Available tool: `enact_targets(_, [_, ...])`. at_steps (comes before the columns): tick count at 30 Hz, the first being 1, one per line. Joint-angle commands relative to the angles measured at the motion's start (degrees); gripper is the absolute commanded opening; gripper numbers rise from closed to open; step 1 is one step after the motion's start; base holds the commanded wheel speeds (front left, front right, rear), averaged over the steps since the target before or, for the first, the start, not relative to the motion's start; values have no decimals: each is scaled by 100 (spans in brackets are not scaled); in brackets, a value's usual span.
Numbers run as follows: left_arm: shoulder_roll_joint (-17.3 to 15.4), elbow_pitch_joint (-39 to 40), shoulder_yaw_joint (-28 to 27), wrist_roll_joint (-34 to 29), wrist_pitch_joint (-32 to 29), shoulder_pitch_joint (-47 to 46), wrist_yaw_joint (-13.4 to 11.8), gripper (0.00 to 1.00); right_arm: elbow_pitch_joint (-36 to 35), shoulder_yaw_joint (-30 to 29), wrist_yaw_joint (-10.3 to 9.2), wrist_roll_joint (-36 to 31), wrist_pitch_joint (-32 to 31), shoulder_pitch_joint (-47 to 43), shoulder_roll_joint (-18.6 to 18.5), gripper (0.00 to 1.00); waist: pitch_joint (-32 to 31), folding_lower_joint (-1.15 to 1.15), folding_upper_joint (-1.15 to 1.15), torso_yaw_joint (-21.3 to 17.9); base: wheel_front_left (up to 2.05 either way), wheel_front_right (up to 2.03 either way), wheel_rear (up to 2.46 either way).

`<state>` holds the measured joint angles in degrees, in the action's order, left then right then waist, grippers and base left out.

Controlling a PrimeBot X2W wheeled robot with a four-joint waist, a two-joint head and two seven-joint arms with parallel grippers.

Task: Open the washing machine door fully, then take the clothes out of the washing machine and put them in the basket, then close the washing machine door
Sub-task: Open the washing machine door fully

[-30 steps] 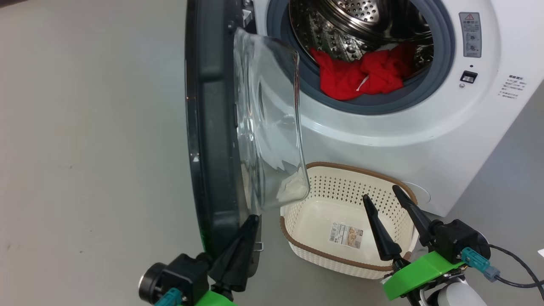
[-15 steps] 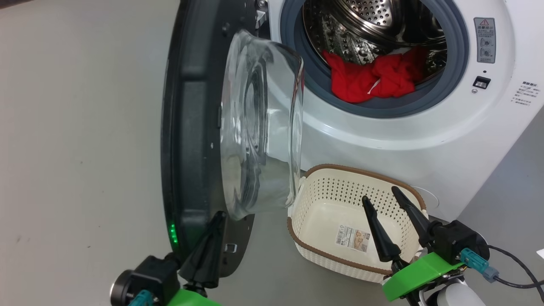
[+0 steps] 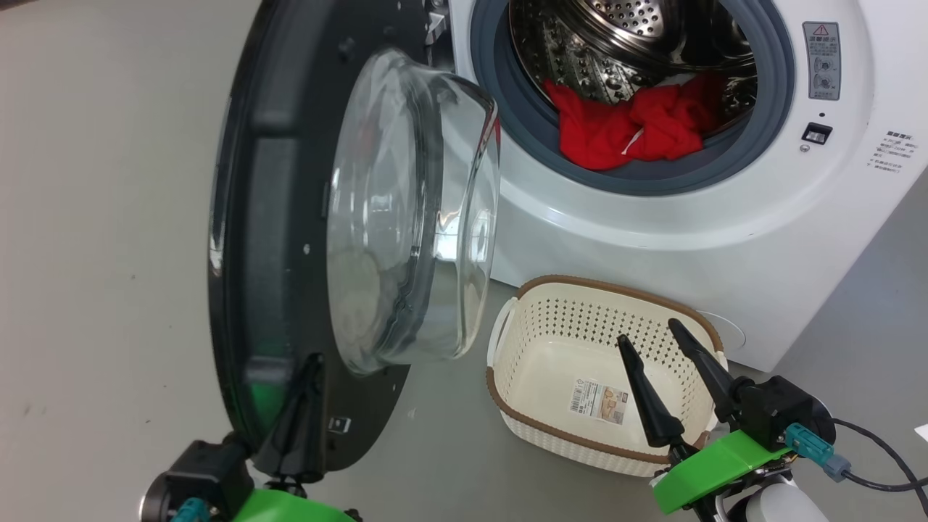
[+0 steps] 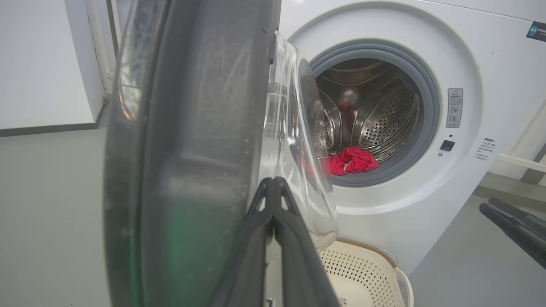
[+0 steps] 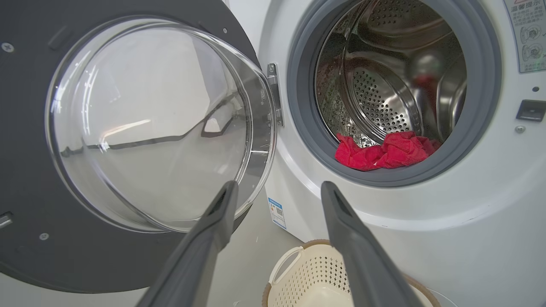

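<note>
Glossy black plastic frames the washing machine door (image 3: pixel 268 181), which stands open at the left of the white washing machine (image 3: pixel 652 239), its clear glass bowl window (image 3: pixel 406 217) bulging toward the basket (image 3: pixel 616 290). The left gripper (image 3: pixel 312 362) has both fingers pressed together with nothing between them, and its tip lies against the lower inner face of the door. The right gripper (image 3: pixel 648 330) is spread wide and empty above the cream basket, which sits on the floor (image 3: pixel 109 290) just before the machine. Red crumpled clothes (image 3: pixel 623 123) lie at the front of the steel drum (image 3: pixel 580 43), partly over the grey rubber ring (image 3: pixel 638 177).
</note>
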<state>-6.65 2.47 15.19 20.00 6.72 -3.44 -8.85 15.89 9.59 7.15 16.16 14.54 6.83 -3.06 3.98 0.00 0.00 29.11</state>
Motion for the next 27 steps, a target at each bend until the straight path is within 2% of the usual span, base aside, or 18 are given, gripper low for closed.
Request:
enact_targets(1, [-144,66,-350,53,90,-85,-119,0,-150,107,34,-26,-7,47,18,100,10,0,0,-12,0,0,0])
enact_targets(17, [-170,-310,-831,295,511,-324,-267,0,-302,46,34,-213,-179,7,18,100,134,0,0,8,0,0,0])
enact_targets(27, [-207,-692,-1081,413,706,-596,-200,0,-401,57,34,-285,-273,1,18,100,227,0,0,1,0,0,0])
